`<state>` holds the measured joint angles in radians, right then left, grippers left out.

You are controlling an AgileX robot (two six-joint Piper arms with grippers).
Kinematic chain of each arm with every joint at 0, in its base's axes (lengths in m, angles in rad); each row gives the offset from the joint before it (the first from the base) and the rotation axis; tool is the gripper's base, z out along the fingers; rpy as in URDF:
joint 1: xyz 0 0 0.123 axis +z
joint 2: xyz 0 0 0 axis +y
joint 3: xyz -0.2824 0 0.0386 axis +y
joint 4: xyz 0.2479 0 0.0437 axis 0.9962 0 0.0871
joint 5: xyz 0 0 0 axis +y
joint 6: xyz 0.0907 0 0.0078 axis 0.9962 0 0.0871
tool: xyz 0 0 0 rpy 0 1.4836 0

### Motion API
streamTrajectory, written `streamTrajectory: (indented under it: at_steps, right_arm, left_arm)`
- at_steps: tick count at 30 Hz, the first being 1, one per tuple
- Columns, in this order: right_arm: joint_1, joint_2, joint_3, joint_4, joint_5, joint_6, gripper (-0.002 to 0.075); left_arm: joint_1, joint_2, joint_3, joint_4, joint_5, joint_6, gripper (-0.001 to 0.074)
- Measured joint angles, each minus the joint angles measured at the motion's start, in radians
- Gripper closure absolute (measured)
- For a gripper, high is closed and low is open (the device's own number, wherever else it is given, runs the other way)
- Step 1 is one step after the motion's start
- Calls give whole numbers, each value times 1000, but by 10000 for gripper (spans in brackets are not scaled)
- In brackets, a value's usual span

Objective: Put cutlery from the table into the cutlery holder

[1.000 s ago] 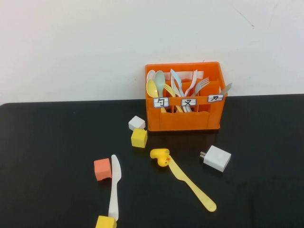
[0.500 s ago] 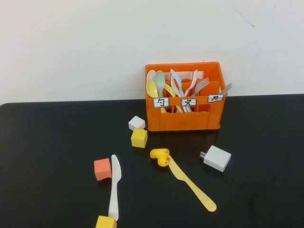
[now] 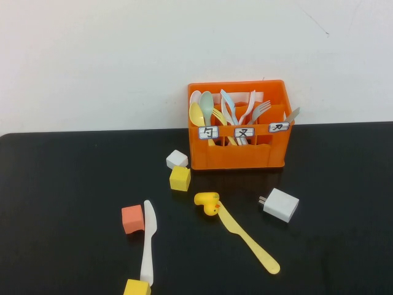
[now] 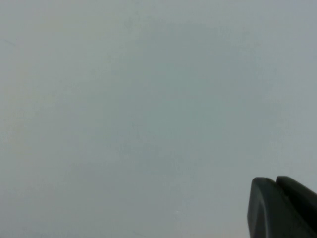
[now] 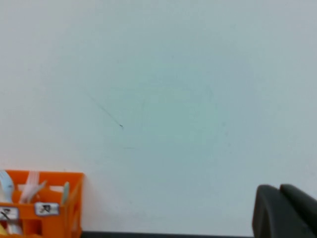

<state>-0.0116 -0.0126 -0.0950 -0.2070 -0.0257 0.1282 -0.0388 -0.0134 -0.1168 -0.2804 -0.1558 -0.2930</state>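
Note:
On the black table point(image 3: 61, 184) lie two pieces of cutlery: a white knife point(image 3: 147, 243) at the front left and a yellow knife point(image 3: 247, 239) running toward the front right. The orange cutlery holder point(image 3: 238, 150) stands at the back by the wall, with pastel spoons and forks in it; its corner also shows in the right wrist view point(image 5: 54, 210). Neither arm appears in the high view. My left gripper point(image 4: 276, 182) is shut, held up facing the bare wall. My right gripper point(image 5: 279, 189) is shut too, facing the wall to the right of the holder.
A yellow rubber duck point(image 3: 208, 202) sits at the yellow knife's blade end. A white charger block point(image 3: 280, 204) lies right of it. A white cube point(image 3: 177, 159), a yellow cube point(image 3: 180, 178), an orange cube point(image 3: 132, 219) and another yellow cube point(image 3: 136, 287) are scattered near the white knife.

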Motion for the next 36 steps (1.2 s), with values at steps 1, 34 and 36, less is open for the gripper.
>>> streamTrajectory:
  at_steps: [1, 34, 36]
  right_arm:
    - [0, 0, -27, -6, 51, 0, 728]
    - [0, 720, -317, 707, 649, -970, 728]
    - [0, 720, -317, 711, 649, -979, 728]
  left_arm:
    - [0, 3, -24, 0, 26, 16, 737]
    - [-195, 1506, -831, -154, 923, 318, 737]
    - [-261, 1563, -865, -87, 885, 230, 737]
